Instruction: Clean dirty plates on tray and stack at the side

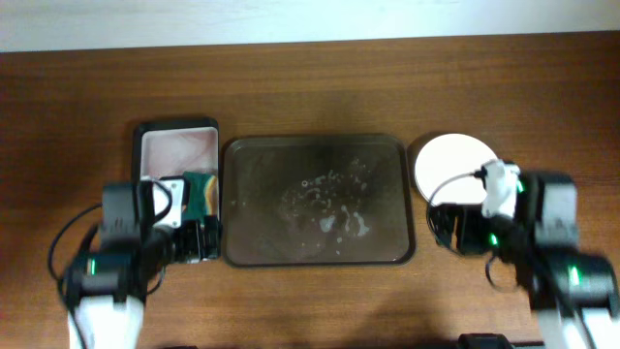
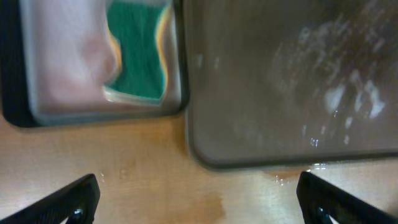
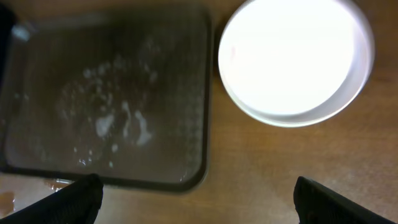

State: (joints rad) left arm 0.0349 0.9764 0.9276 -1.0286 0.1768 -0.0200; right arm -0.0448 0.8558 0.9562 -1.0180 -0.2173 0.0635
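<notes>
**Inspector:** State of the tray.

**Assistant:** It lies at the middle of the tabletop, long axis running left to right. There are no plates on it, only a patch of white suds around its centre.

**Inspector:** And the plates?

**Assistant:** A white plate sits on the tabletop just beside the tray's right short edge, level with its far corner and apart from the rim. Its face shows no red smear. Whether others lie beneath it cannot be counted from these views.

**Inspector:** Claws.

**Assistant:** The left claw is spread fully wide and has nothing in it. It hovers over bare tabletop off the tray's near left corner. The right claw is just as wide and also empty, over the tabletop off the tray's near right corner.

**Inspector:** Which bearing matters for any further move?

**Assistant:** The plate lies ahead of the right claw, toward the far edge of the tabletop, so the right arm is clearly the nearer. The left arm has the whole length of the tray between it and the plate. Its own neighbour is the green sponge, which rests in the small black-rimmed tray hard against the big tray's left edge.

**Inspector:** Assessment.

**Assistant:** In my judgement the work looks essentially complete, with no plates left on the tray to wipe.
</notes>
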